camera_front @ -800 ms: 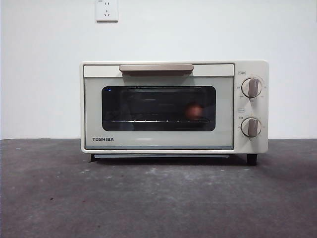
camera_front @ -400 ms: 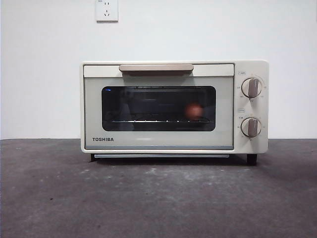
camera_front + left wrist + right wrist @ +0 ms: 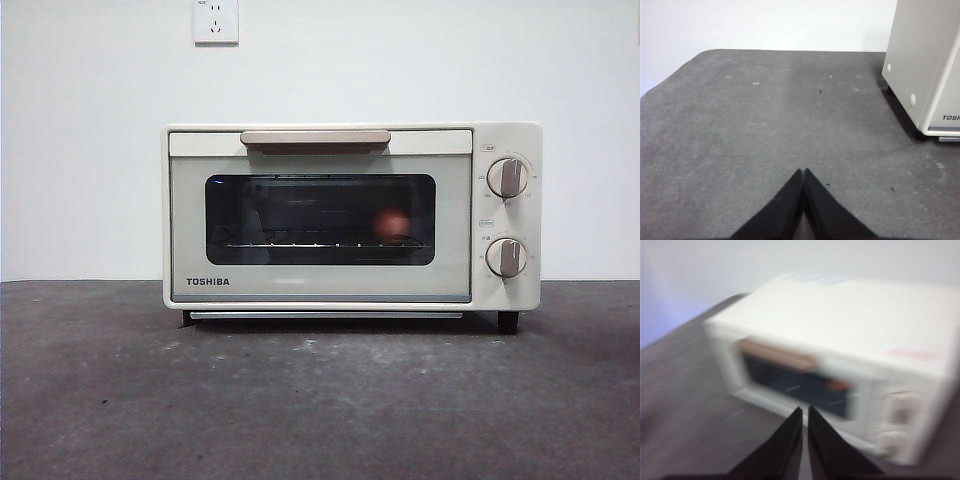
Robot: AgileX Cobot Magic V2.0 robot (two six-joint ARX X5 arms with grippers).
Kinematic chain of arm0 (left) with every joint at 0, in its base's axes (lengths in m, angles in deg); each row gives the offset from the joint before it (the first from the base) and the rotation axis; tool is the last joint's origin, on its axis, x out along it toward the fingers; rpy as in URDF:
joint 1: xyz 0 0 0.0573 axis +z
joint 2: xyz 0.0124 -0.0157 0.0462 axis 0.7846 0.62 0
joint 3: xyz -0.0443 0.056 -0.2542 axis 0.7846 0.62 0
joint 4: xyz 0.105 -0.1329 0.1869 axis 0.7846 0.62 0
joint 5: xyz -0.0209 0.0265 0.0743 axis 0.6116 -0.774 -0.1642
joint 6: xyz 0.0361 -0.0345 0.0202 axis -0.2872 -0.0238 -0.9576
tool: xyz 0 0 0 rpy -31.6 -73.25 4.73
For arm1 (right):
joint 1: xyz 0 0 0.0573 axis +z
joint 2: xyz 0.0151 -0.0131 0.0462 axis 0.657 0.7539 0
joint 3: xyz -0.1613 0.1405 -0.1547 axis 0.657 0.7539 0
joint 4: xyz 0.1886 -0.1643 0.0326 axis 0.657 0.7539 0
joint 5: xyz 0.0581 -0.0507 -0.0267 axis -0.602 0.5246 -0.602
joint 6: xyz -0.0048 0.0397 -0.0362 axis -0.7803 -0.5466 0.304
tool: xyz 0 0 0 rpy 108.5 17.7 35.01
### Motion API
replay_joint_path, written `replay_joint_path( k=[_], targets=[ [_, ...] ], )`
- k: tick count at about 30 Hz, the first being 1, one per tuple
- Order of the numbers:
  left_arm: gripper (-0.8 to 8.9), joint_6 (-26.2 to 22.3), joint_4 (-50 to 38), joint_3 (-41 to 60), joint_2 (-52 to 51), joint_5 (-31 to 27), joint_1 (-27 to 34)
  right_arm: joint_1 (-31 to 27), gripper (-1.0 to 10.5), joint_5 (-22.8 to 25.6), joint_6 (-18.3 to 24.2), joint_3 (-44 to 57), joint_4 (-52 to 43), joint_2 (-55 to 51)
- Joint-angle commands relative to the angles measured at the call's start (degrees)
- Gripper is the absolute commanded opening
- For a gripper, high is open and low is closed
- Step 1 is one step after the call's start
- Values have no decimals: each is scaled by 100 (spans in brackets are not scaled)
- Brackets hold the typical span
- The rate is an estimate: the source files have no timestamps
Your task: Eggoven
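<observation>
The cream-white TOSHIBA oven (image 3: 350, 215) stands in the middle of the grey table with its door shut. Behind the dark glass, the reddish-brown egg (image 3: 392, 223) rests on the wire rack at the right side. My left gripper (image 3: 803, 171) is shut and empty, low over the table beside the oven's (image 3: 925, 65) side wall. My right gripper (image 3: 804, 409) is shut and empty, raised in front of and above the oven (image 3: 840, 360); this view is blurred, and the egg (image 3: 840, 385) shows as a reddish smear in the window. Neither arm appears in the front view.
A white wall with a power socket (image 3: 216, 20) rises behind the oven. Two knobs (image 3: 507, 177) sit on the oven's right panel, and the beige handle (image 3: 315, 138) runs along the door's top. The grey table (image 3: 320, 400) stretches in front.
</observation>
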Motion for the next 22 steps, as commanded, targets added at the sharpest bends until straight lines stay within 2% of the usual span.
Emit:
replay_joint_path(
  k=[1,4,5,10,16,22],
  targets=[
    [6,52,9,138,-11,26,15,-664,3,-197,472,151,-63,-249],
    [6,52,9,138,-11,26,15,-1578,3,-966,472,595,-236,-612],
    [6,52,9,138,-11,26,15,-1856,3,-1078,479,767,-343,-752],
    [6,52,9,138,-11,26,15,-3156,3,-1145,595,1768,-1038,-1687],
    [6,52,9,138,-11,26,15,-3915,3,-1115,675,2833,-1845,-2710],
    [6,52,9,138,-11,26,15,-4138,3,-1054,688,3593,-1945,-3578]
  ],
)
